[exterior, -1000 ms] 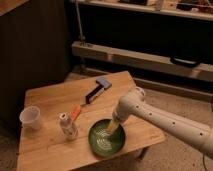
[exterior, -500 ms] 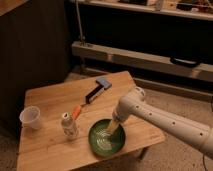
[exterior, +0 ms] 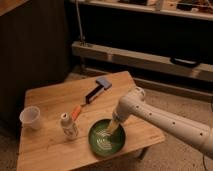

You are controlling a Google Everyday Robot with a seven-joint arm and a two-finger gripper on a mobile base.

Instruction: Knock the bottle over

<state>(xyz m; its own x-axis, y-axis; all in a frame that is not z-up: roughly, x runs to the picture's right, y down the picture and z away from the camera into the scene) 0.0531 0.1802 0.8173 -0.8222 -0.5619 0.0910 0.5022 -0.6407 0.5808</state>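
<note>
Nothing is moving since earlier: tool (exterior: 111, 127), open, is hovering over bowl (exterior: 96, 145) beside bottle (exterior: 68, 126); a low sweep risks dragging bowl.

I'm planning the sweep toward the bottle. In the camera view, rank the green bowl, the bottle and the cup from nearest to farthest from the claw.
The claw hangs over the green bowl.
1. green bowl: directly beneath it.
2. bottle: beside the bowl, toward the view's left.
3. cup: at the table's far left edge.
</note>
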